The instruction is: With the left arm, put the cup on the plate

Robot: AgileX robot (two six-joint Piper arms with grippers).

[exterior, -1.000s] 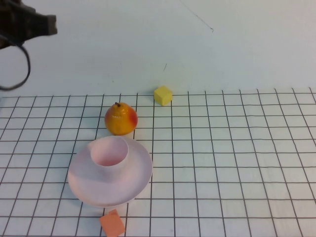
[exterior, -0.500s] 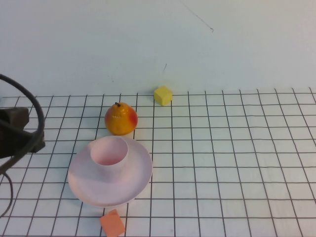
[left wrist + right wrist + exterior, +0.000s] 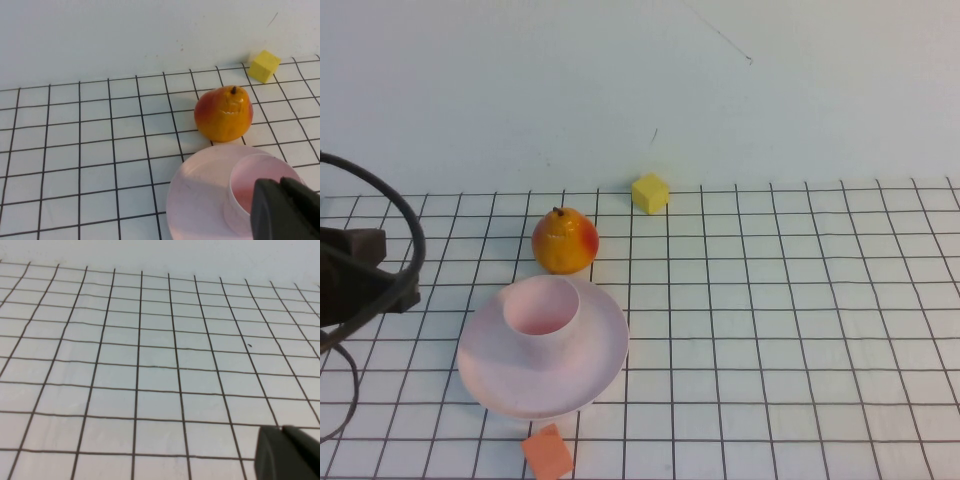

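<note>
The pale pink cup [image 3: 542,310] stands upright on the pale pink plate [image 3: 590,370], toward the plate's far part. Both also show in the left wrist view, the cup [image 3: 244,186] on the plate [image 3: 197,200]. My left gripper [image 3: 400,285] is at the left edge of the table, to the left of the plate and clear of it. In its wrist view the left gripper [image 3: 280,186] is shut and empty. My right gripper [image 3: 281,431] is shut and empty over bare grid cloth; it is out of the high view.
An orange-yellow pear [image 3: 565,242] stands just behind the plate. A yellow cube [image 3: 650,193] lies at the back edge of the grid cloth. An orange cube [image 3: 548,453] lies in front of the plate. A black cable [image 3: 405,215] loops over the left arm.
My left arm came down from the upper left to the table's left edge, then edged slightly right. The cup and plate have not moved.
</note>
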